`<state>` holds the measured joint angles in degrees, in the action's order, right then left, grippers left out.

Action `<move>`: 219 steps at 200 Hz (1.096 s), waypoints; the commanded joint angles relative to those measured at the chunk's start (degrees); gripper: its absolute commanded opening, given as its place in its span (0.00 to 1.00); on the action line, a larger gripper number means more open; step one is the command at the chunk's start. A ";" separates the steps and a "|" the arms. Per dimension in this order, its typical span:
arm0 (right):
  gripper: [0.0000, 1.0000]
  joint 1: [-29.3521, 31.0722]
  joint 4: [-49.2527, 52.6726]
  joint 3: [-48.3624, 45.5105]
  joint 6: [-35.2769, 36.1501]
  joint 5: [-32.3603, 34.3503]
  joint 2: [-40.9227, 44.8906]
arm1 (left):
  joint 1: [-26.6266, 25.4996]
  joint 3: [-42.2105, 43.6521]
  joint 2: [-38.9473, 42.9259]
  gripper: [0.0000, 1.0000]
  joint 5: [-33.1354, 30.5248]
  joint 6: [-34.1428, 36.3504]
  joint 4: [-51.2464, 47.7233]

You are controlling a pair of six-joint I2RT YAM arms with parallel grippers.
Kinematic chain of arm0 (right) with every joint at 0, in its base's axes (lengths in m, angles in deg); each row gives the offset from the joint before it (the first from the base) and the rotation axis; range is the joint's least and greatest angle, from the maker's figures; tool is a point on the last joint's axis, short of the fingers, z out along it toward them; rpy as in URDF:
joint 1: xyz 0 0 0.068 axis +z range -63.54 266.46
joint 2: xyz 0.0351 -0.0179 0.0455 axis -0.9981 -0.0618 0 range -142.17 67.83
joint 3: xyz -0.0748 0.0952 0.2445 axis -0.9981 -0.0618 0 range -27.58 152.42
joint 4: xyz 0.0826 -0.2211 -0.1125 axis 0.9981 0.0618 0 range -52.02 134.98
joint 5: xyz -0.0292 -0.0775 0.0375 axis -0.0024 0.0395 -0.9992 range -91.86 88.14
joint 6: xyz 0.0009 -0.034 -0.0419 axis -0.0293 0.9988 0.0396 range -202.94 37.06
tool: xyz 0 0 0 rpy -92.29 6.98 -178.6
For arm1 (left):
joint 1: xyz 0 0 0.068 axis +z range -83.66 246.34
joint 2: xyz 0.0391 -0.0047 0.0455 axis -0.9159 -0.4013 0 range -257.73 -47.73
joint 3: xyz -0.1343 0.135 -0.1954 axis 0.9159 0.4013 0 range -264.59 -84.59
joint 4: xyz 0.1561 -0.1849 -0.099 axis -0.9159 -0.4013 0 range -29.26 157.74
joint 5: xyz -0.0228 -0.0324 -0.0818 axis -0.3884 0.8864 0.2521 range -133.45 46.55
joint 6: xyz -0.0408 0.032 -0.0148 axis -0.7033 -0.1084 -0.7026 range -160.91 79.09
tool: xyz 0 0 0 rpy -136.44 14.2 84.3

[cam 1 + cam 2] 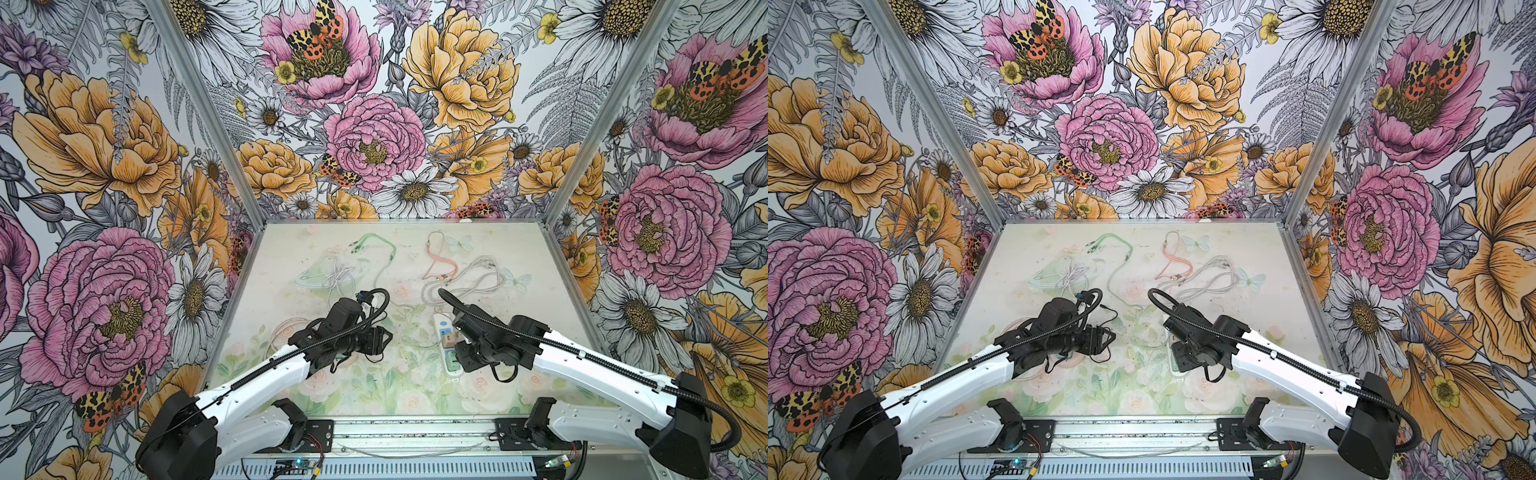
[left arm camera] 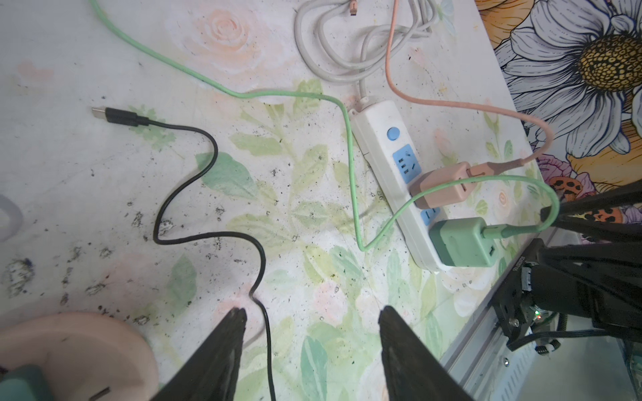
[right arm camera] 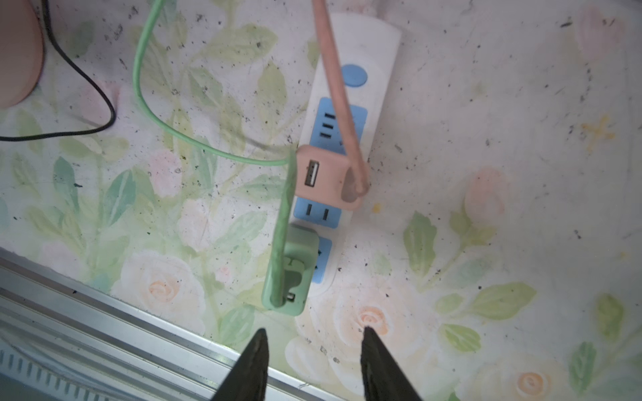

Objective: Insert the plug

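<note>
A white power strip [image 2: 378, 118] [image 3: 364, 41] [image 1: 439, 332] with blue sockets lies on the floral table. A green plug block [image 2: 462, 243] [image 3: 295, 274] sits in its end socket, with a green cable [image 2: 351, 166] in its port. A pink plug block [image 2: 441, 189] [image 3: 326, 177] sits in the middle socket. My right gripper [image 3: 315, 330] hangs open just off the green block and holds nothing. My left gripper [image 2: 312, 310] [image 1: 388, 338] is open to the left of the strip. A black cable runs by one of its fingers to a loose USB plug [image 2: 114, 114].
The strip's grey cord [image 2: 333, 69] lies coiled behind it, beside a pink cable [image 2: 392, 69]. A pink round object [image 2: 76, 347] sits close to my left gripper. The metal rail [image 3: 104, 312] of the table's front edge runs just beside the strip's end. More cables lie at the back.
</note>
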<state>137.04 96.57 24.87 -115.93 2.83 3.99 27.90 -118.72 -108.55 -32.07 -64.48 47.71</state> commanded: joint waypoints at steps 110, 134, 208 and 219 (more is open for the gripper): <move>0.60 -13.88 -8.84 10.52 23.75 8.03 -1.47 | 10.07 -17.54 2.31 0.74 -9.29 8.85 -13.77; 0.60 -20.78 -16.31 9.87 25.56 2.37 -0.88 | 13.39 -20.18 3.14 0.83 -11.92 9.23 -13.78; 0.60 -39.26 -30.55 5.08 25.33 -7.72 3.42 | 21.33 -29.15 1.15 0.99 -19.73 11.81 -11.24; 0.60 -41.48 -32.60 3.81 24.25 -7.26 4.76 | 22.21 -30.00 1.17 0.99 -19.25 11.59 -10.40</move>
<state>99.25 71.59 30.86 -90.01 -2.40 5.66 48.29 -146.11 -107.13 -48.46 -54.12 34.97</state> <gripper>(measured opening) 0.599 0.987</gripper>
